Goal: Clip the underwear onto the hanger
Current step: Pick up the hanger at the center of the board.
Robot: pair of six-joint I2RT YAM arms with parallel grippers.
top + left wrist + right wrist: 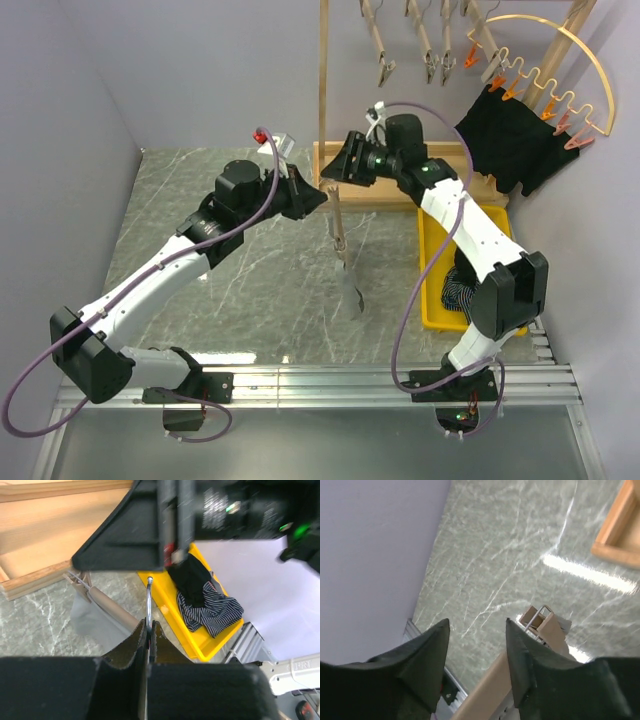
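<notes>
A wooden clip hanger [338, 232] hangs upright in mid-air over the table, with grey underwear [352, 295] hanging beneath its bar. My left gripper [320, 198] is shut on the hanger's metal hook [149, 602]; in the left wrist view [150, 626] the jaws pinch the wire. The wooden bar [112, 611] and the grey cloth [89, 619] show below it. My right gripper [332, 176] is open and empty, just right of the left one. In the right wrist view [477, 625] the hanger bar [487, 692] and one clip [546, 627] lie below the spread fingers.
A yellow bin [432, 290] at the right holds striped and black garments [207, 607]. A wooden rack base [400, 175] and pole [323, 80] stand behind. Clips hang along the top, and a black garment [510, 140] hangs on an arched hanger at the upper right.
</notes>
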